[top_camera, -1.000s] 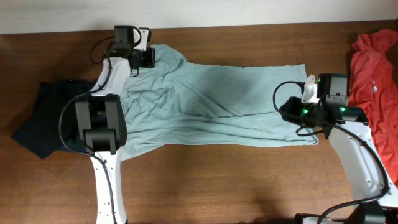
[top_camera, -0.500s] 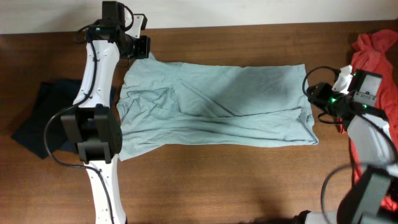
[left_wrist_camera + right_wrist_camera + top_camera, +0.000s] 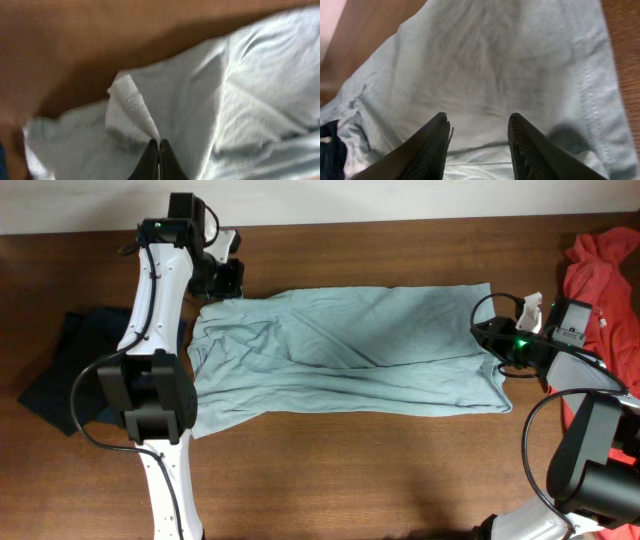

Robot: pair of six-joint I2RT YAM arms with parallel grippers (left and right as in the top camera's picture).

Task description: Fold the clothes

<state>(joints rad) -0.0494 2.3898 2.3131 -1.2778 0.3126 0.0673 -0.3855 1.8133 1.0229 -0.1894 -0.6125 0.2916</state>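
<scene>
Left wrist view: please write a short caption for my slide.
Left pincer shut on a raised fold of the T-shirt, with the table behind.

Overhead looks straight down on the brown wooden table (image 3: 350,470); both wrist views face, close up, the same pale grey-blue cotton T-shirt (image 3: 350,350).

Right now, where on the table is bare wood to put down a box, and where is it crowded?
The widest bare wood is on the table's near side, in front of the T-shirt, between the arm bases. A narrower strip runs along the far edge. Both ends are crowded: navy garment and left arm, red-orange garment and right arm.
</scene>
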